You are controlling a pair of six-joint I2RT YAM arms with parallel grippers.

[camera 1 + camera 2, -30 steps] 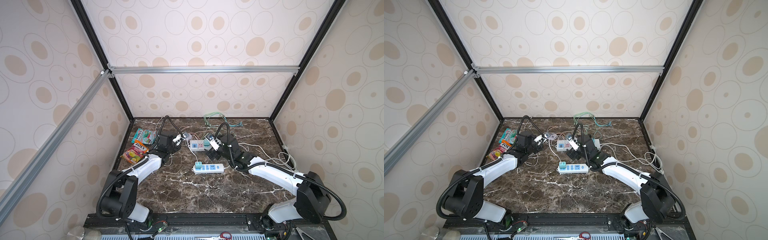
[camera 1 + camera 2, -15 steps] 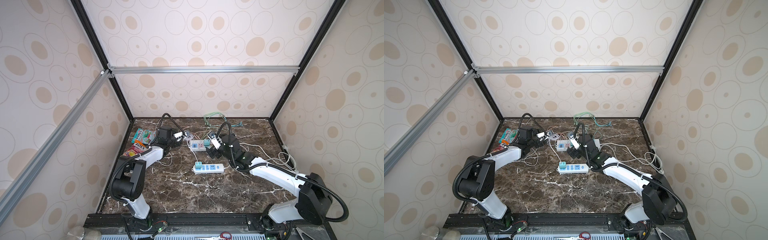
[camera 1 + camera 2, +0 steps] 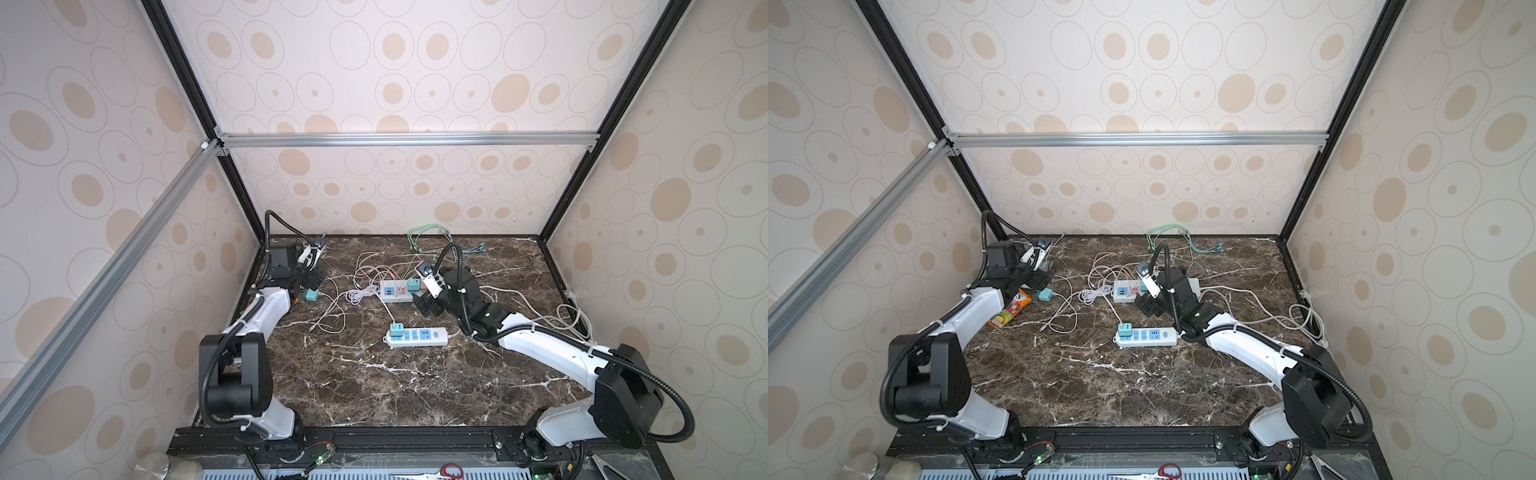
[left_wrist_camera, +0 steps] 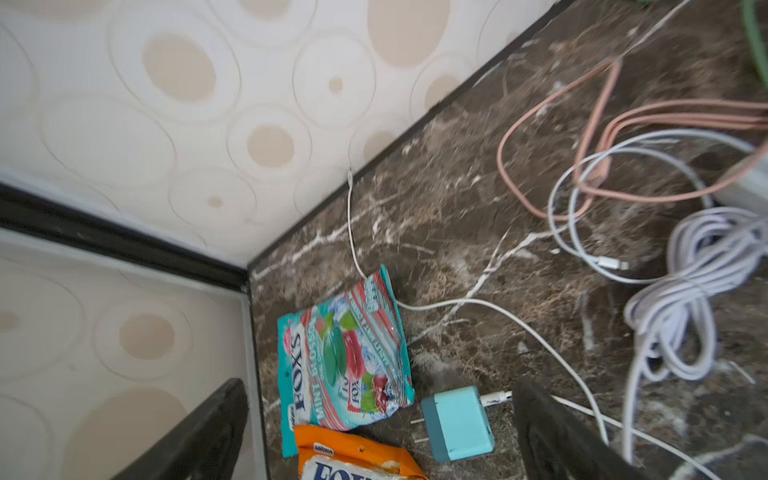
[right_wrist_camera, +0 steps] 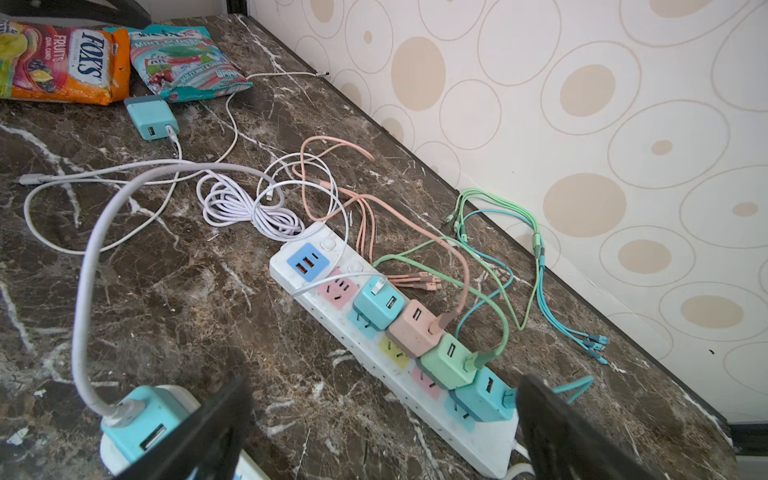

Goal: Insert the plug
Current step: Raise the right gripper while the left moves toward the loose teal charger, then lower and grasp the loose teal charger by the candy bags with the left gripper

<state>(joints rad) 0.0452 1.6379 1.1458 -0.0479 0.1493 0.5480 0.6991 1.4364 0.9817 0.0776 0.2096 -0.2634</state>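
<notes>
teal hard plastic, small and boxy: the loose charger plug (image 4: 457,422) lies on its side on the marble table (image 4: 478,216), held by nothing. it sits near the left wall, just beside a mint candy bag (image 4: 345,353) and an orange candy bag (image 4: 353,461), well apart from both power strips. its two flat prongs (image 4: 417,430) point toward the bags, and a white cable (image 4: 540,332) leaves the opposite face.

the left gripper (image 4: 378,395) hangs over it with jaws spread wide and nothing between the pads. the right gripper (image 5: 384,386) is also spread wide and empty, above the long power strip (image 5: 291,274), where four coloured chargers already sit in a row. a pink socket (image 5: 336,291) on that strip looks free. the short power strip (image 3: 432,336) nearer the front also shows open sockets beside its one teal charger.

the plug should be light and rigid, so it will not deform under a firm pinch. its smooth sides may let it slide or twist if it is caught off-centre. the best hold looks to be across the two broad flat faces of the body, mid-length, clear of the prongs and of the cable end. the prongs are thin and could bend if pushed in at an angle. the trailing cable will tug, and it may snag the lilac cable coil (image 4: 681,299) lying near it on the way to a strip.
</notes>
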